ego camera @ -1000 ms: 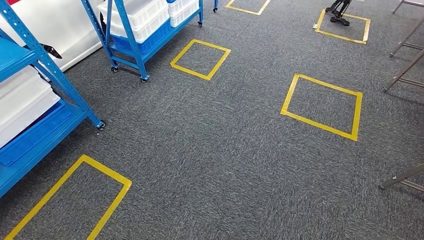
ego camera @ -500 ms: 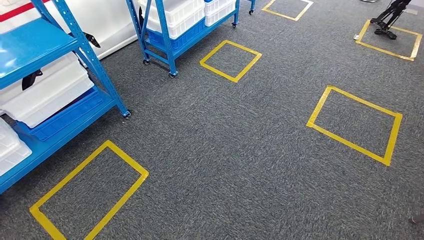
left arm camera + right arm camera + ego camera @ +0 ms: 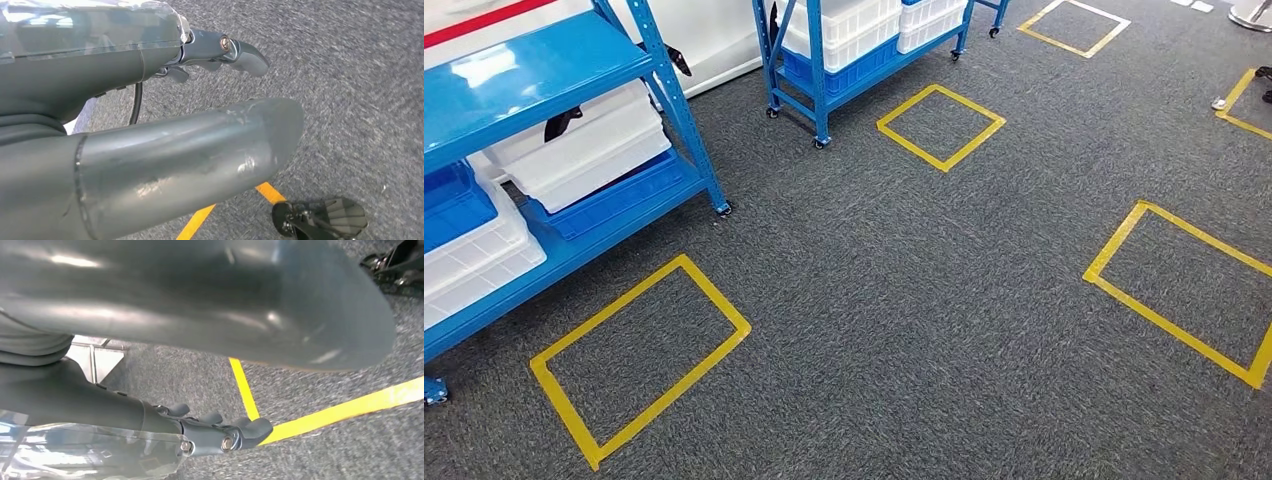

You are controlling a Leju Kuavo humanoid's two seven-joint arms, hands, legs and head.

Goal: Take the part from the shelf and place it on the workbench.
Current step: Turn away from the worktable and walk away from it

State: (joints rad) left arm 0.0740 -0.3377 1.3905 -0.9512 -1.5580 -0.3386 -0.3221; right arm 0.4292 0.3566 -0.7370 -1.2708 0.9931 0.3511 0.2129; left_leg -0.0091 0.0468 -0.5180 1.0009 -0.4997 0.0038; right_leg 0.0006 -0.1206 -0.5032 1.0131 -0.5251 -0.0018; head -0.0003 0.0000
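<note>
Shelf in reach of the eye, both hands empty

Shelving stands along the left edge of the carpet (image 3: 904,300): a blue rack (image 3: 534,60) whose lower deck carries a blue bin (image 3: 454,200) at its left end and a white bin (image 3: 594,145) toward its right corner post. A small black object (image 3: 559,123) lies on that white bin, just under the upper deck. It may be the part, though I cannot tell that for certain. In front of the rack a yellow taped square (image 3: 716,293) marks the carpet. Further right, at the far edge, a 2nd wheeled blue rack (image 3: 816,80) holds more white and blue bins, with another taped square (image 3: 969,104) just before it and a 3rd (image 3: 1114,240) toward the right edge.

In the left wrist view the left hand (image 3: 150,130) hangs over the carpet, its fingers (image 3: 245,52) loosely extended and well apart from the thumb, with nothing between them. The right hand (image 3: 200,300) hangs likewise above a yellow tape corner — fingers (image 3: 240,432) slightly curled, apart from the thumb, holding nothing.

As a judgement, empty hands hanging near the rack fit 2 stages: the robot is on its way to the shelf to fetch the part, or the part already lies on the workbench and the robot is away from it. These pictures do not settle which. If a fetch is in hand, it calls for squaring up to the left rack at the taped square and a reach under the upper deck, where clearance above the bin looks tight.
</note>
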